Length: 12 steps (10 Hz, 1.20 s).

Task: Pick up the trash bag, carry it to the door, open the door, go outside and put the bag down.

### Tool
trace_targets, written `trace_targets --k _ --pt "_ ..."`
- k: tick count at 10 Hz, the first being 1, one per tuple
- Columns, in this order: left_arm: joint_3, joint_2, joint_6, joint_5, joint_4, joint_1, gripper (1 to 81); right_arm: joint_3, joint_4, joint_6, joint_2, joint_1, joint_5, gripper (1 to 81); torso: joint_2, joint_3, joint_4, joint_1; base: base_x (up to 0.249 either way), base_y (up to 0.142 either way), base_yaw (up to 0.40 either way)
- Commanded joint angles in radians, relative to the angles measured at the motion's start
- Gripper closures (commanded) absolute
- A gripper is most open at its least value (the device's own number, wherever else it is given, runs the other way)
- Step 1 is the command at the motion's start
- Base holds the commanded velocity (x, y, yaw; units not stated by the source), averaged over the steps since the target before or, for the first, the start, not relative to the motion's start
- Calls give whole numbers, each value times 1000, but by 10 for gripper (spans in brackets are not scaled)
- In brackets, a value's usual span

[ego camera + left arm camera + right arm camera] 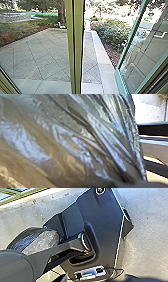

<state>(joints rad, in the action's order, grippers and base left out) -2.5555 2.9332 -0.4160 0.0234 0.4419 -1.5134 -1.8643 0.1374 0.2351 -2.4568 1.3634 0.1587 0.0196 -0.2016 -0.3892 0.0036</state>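
Evidently, the trash bag [75,144] is off on its way: it bulks large and close at the left wrist, so the pick-up looks done, though I cannot tell whether either pincer is apart, together or clamped on it. Farther out, the glass door [131,33] stands open beyond the olive post [78,50]. Past it lies the paving [90,62]; going out and putting the bag down seem left.

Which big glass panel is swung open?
The right panel in the head view, with a person showing in its glass. There's a gap between it and the yellow-green post; the left panel goes right up to that post.
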Motion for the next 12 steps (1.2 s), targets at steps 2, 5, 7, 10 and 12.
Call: trace_targets --k 2,5,7,10,12 --pt "8 0 -6 73 -3 28 811 -177 -13 -30 -136 21 33 10 0 0 0 0 0 0 0" --pt "3 0 -6 44 -3 29 811 -206 -1 -51 -205 46 31 10 0 0 0 0 0 0 0" --pt "3 0 -6 43 -5 29 811 -249 -2 -49 -244 46 31 10 0 0 0 0 0 0 0" --pt "3 2 -7 35 -5 32 811 -311 -13 -46 -280 43 31 10 0 0 98 0 0 0 0" --pt "3 3 -7 35 -5 34 811 -328 -10 -48 -294 44 31 10 0 0 144 0 0 0 0"
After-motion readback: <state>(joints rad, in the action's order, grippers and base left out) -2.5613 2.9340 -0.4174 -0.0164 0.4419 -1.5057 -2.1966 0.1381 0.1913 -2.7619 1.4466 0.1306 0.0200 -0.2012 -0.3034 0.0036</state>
